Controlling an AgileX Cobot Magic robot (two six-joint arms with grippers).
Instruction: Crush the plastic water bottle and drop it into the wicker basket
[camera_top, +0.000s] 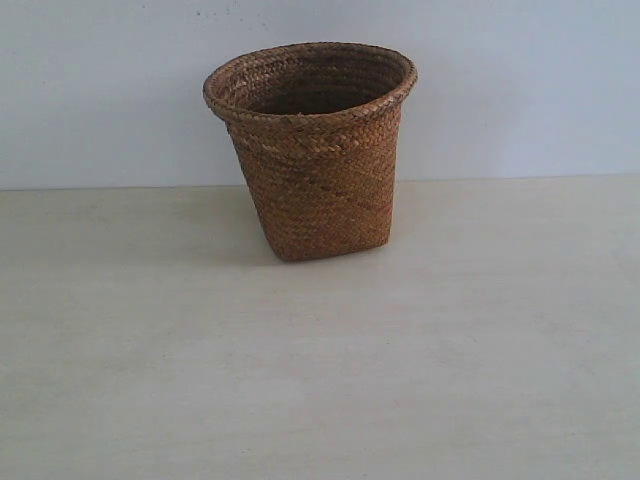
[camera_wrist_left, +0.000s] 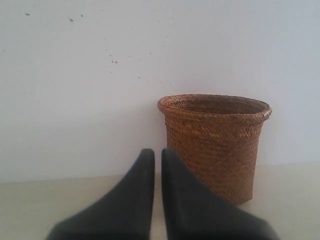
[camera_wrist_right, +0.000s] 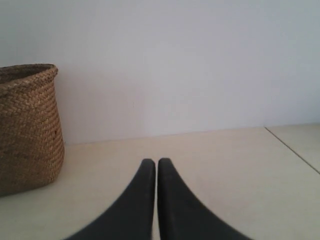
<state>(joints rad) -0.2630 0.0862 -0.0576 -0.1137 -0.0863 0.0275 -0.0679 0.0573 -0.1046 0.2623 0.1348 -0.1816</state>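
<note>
The brown wicker basket (camera_top: 312, 150) stands upright at the back middle of the table, against the white wall. It also shows in the left wrist view as the wicker basket (camera_wrist_left: 216, 145) and at the edge of the right wrist view as the wicker basket (camera_wrist_right: 27, 127). No plastic water bottle shows in any view. My left gripper (camera_wrist_left: 157, 152) is shut with nothing between its black fingers, some way short of the basket. My right gripper (camera_wrist_right: 152, 162) is shut and empty too, off to the basket's side. Neither gripper shows in the exterior view.
The pale table (camera_top: 320, 380) runs up to a white wall (camera_top: 520, 90). A thin seam or edge line (camera_wrist_right: 292, 147) crosses the table surface in the right wrist view.
</note>
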